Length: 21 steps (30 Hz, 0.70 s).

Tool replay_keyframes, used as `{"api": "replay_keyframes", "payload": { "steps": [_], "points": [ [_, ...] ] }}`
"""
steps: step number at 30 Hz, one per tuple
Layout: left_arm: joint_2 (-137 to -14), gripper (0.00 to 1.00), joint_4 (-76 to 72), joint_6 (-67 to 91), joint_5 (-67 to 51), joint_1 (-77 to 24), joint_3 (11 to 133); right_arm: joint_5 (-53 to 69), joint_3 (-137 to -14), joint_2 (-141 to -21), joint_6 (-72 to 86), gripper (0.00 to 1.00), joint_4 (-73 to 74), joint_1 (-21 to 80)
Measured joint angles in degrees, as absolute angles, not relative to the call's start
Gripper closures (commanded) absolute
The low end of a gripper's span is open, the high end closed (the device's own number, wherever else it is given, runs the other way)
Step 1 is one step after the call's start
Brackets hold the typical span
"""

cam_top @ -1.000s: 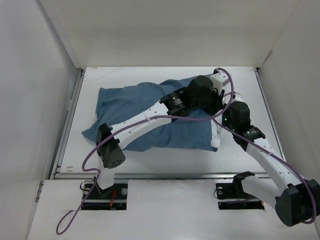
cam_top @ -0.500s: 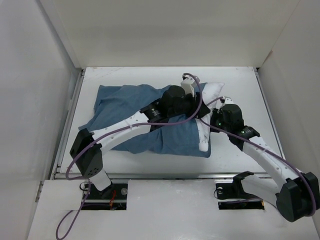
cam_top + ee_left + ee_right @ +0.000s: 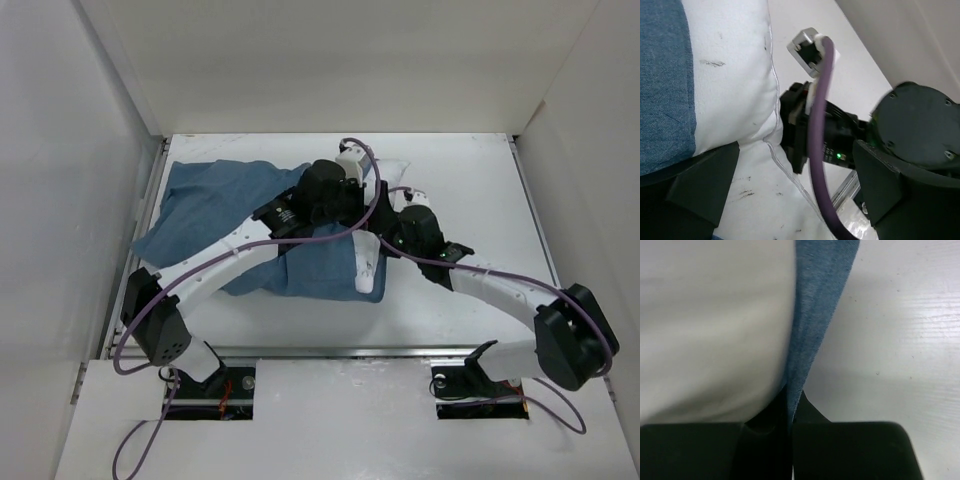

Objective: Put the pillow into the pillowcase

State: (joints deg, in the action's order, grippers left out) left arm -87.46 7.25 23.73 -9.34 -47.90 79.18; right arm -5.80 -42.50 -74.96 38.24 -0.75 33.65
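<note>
The blue pillowcase (image 3: 215, 205) lies crumpled across the left and middle of the table, with the white pillow (image 3: 366, 268) showing at its right end. In the right wrist view, my right gripper (image 3: 792, 412) is shut on the pillowcase's edge (image 3: 812, 340), and the pillow (image 3: 715, 330) bulges just to its left. My left gripper (image 3: 790, 200) stands wide open above the pillow (image 3: 735, 75), nothing between its fingers (image 3: 700, 185). The pillowcase (image 3: 662, 75) covers the pillow at the left wrist view's left. The right arm's black wrist (image 3: 815, 125) sits just beyond the pillow's corner.
White walls enclose the table (image 3: 470, 170) on the left, back and right. A metal rail (image 3: 330, 350) runs along the near edge. Purple cables (image 3: 375, 190) loop over both wrists above the pillow. The two arms meet close together at mid-table.
My left gripper has let go and opened wide. Both wrists, the pillow and the pillowcase have shifted left across the table.
</note>
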Motion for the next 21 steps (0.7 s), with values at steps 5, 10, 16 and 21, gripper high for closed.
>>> {"api": "replay_keyframes", "payload": {
  "steps": [5, 10, 16, 21],
  "points": [
    [-83.9, 0.00, 10.3, 21.0, -10.5, -47.8, 79.3, -6.0, -44.6, -79.3, 39.5, 1.00, -2.5, 33.6],
    [-78.0, 0.00, 12.3, 19.2, -12.0, -46.6, 79.3, -6.7, -44.9, -81.4, 40.7, 1.00, -3.0, 33.4],
    [-71.5, 0.00, 12.2, 18.5, -13.3, -45.5, 79.2, -7.3, -45.1, -81.9, 41.3, 1.00, -3.0, 33.3],
    [-72.2, 0.23, 13.8, 19.0, -8.3, -45.6, 79.2, -4.3, -45.5, -81.0, 41.9, 1.00, -2.9, 31.9]
  ]
}}
